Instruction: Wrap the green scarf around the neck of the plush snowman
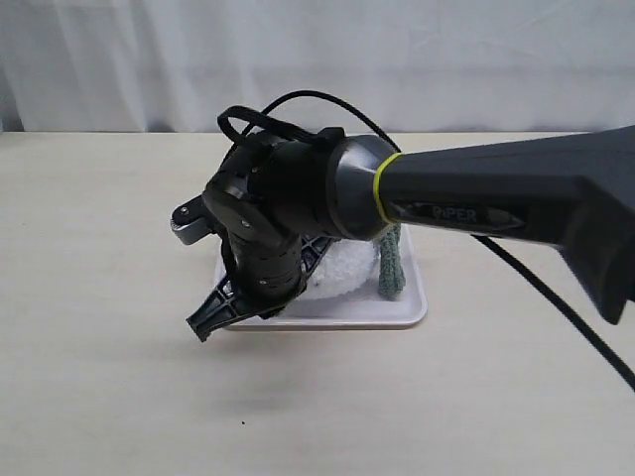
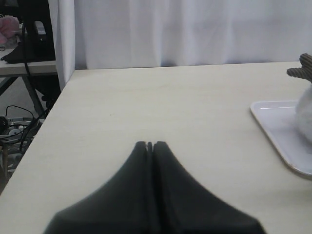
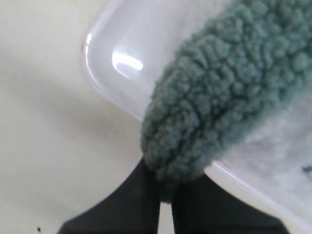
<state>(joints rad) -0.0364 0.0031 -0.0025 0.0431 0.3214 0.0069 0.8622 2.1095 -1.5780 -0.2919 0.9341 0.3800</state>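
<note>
Biggest worry imo: the right gripper (image 3: 165, 192) has pinched shut on just the rounded tip of the green scarf (image 3: 209, 97), so that fuzzy fabric could slide out once it gets pulled. A tug might also topple the snowman (image 1: 347, 268), which looks light and sits on the tray (image 3: 105, 73), mostly hidden by the arm. The scarf end sits right in the gripper tips over the tray's corner, with the rest trailing back across the tray. The left gripper (image 2: 150, 145) is closed on nothing, over the bench (image 2: 170, 107) beside the tray.
</note>
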